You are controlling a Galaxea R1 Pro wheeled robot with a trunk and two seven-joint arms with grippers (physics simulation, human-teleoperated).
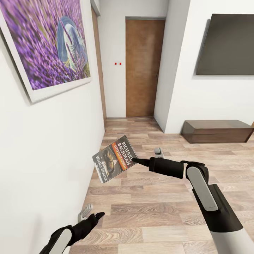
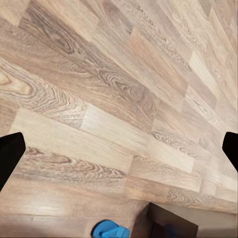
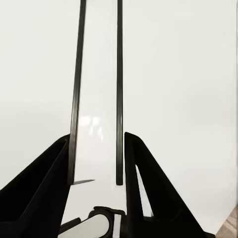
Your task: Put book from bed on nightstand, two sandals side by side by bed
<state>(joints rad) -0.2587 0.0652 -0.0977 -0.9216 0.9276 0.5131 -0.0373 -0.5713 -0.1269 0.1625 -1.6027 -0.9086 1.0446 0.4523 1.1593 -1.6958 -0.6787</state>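
**Ana:** Right tool [image 1: 133,161] out in front, clamped on the book [image 1: 114,163], pinching it by one edge, cover facing us, tilted, hanging over the plank floor [image 1: 169,211] in a corridor.

**Ben:** From the right wrist you see it edge-on, the book [image 3: 99,99] a pale slab between the two dark fingers [image 3: 44,183]. Looks a firm pinch, right on the margin though.

**Ana:** Left tool [image 1: 92,218] is low by the white wall [image 1: 46,169], jaws spread, holding nothing. Under it there's a bit of bright blue, a sandal [image 2: 110,230] I'd guess, near the base.

**Ben:** No bed or nightstand here. Closed wooden door [image 1: 141,67] ahead, purple flower painting [image 1: 46,42] on the left, dark screen [image 1: 225,44] above a low bench [image 1: 217,131] on the right.

**Ana:** So it's a carry. I'd keep that arm steady while the base turns, and mind the wall, the book is close to it.

**Ben:** Agreed. No sudden swings; an edge grip could let it pivot. Level it before setting it flat on the nightstand.
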